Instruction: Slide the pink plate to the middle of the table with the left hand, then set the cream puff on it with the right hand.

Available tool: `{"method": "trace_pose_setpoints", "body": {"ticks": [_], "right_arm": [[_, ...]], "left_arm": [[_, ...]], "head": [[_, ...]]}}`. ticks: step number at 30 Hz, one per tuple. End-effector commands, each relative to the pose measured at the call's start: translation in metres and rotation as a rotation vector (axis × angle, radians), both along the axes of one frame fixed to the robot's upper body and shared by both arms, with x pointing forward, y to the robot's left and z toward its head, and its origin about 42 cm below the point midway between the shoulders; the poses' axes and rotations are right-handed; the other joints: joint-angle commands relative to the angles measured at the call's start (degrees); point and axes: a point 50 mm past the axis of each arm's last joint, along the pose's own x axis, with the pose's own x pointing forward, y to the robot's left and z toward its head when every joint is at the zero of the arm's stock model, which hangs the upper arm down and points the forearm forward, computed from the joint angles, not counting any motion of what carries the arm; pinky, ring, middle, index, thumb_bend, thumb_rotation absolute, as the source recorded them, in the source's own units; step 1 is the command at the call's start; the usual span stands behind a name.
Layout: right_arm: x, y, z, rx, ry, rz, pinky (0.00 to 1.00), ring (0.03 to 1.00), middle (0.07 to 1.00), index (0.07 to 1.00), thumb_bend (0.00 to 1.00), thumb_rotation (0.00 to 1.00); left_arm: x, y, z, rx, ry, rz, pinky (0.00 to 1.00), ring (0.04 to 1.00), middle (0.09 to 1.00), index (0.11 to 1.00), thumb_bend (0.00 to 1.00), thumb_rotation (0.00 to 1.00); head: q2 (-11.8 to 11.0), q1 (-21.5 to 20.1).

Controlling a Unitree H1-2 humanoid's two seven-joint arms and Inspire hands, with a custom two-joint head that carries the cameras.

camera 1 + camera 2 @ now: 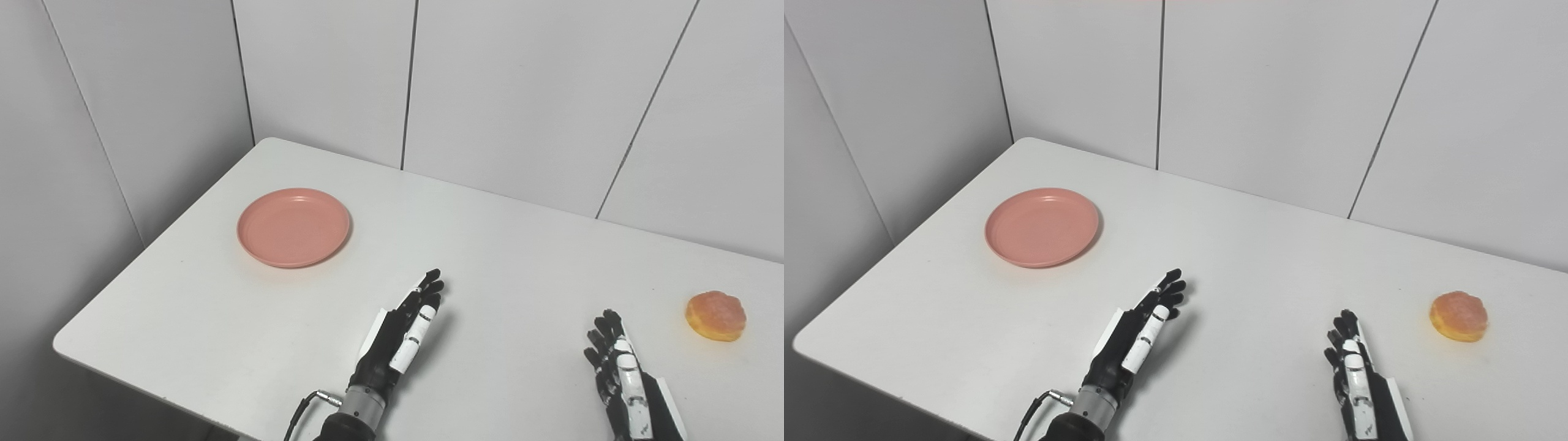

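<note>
The pink plate (293,227) lies empty on the left part of the white table (490,245). The cream puff (715,315), round and orange-brown, sits near the table's right edge. My left hand (404,331) is open and empty, fingers stretched out over the table's front middle, to the right of the plate and nearer me, apart from it. My right hand (618,367) is open and empty at the front right, left of the cream puff and nearer me, apart from it.
White wall panels (490,92) stand close behind the table and along its left side. The table's left corner and front edge (122,367) are near the left arm. A cable (300,410) hangs at the left wrist.
</note>
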Motion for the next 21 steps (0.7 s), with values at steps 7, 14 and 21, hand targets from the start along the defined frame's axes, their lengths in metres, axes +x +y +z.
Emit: {"method": "trace_pose_setpoints", "body": {"ticks": [7,14,21], "right_arm": [[0.009,0.012,0.018,0.036,-0.066,0.01,1.0,1.0,1.0,1.0,0.13,1.0],[0.009,0.014,0.02,0.04,-0.064,0.002,1.0,1.0,1.0,1.0,0.14,1.0],[0.011,0.013,0.02,0.039,-0.071,0.005,1.0,1.0,1.0,1.0,0.15,1.0]], "left_arm": [[0.0,0.005,0.015,-0.016,-0.004,-0.033,0.87,0.89,0.904,0.898,0.47,1.0],[0.003,0.019,0.029,-0.049,-0.04,-0.041,0.89,0.884,0.905,0.9,0.48,1.0],[0.004,0.027,0.047,-0.055,-0.082,-0.069,0.91,0.896,0.913,0.904,0.49,1.0]], "head": [[0.8,-0.9],[1.4,-0.8],[1.7,-0.3]]}}
